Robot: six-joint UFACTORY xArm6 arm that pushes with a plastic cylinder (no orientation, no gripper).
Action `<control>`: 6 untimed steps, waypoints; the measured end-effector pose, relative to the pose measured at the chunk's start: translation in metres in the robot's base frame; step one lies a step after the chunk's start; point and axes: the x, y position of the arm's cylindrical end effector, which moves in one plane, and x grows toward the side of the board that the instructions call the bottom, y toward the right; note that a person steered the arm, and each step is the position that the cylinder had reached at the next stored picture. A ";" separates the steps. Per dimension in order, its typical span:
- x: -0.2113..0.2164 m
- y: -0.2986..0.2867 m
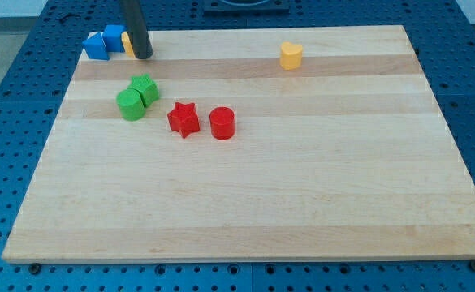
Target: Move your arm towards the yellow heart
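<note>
The yellow heart sits near the surface's top edge, at about one o'clock, bare wood all around it. My tip, a plain rod holding nothing, rests far off at eleven o'clock, touching a yellow block beside two blue blocks.

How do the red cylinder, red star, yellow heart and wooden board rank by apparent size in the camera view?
1. Wooden board, by far the largest.
2. Red star and red cylinder: too alike to separate.
3. Yellow heart: looks smallest, but lies farther up the view, so unsure.
</note>
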 end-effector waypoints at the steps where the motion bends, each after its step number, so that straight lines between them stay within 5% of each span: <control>1: 0.001 0.050; 3: 0.062 0.130; 4: 0.080 0.215; 5: 0.075 0.315; 6: 0.059 0.334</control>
